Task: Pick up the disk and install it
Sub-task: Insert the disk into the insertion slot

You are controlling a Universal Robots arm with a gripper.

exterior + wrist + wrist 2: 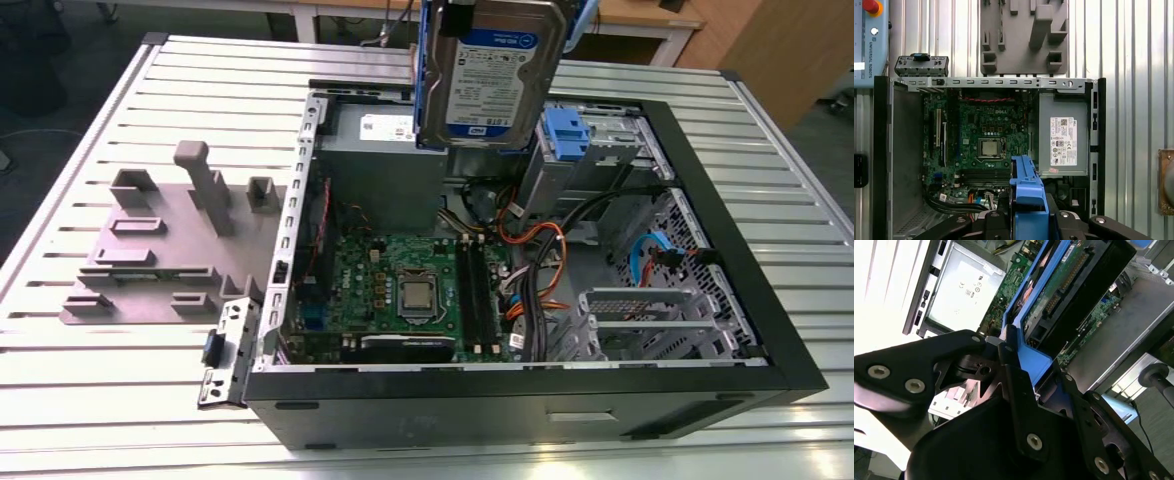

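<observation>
The disk (486,72), a silver hard drive with a white-and-blue label in a bright blue carrier, hangs upright in the air over the back of the open computer case (790,345). In the second wrist view my gripper (1032,366) is shut on the carrier's blue end, with a black finger (1013,371) pressed on its side. The disk (1064,275) stretches away from the gripper with its circuit-board side showing. In the first wrist view the blue carrier (1027,186) sticks out of the gripper (1027,221) above the motherboard (985,140).
A grey power supply box (1063,131) with a white sticker sits inside the case. A ribbed blue latch piece (566,134) stands on the drive cage by the disk. Cables (534,250) cross the case. A grey fixture plate (150,262) lies on the slatted table at the exterior view's left.
</observation>
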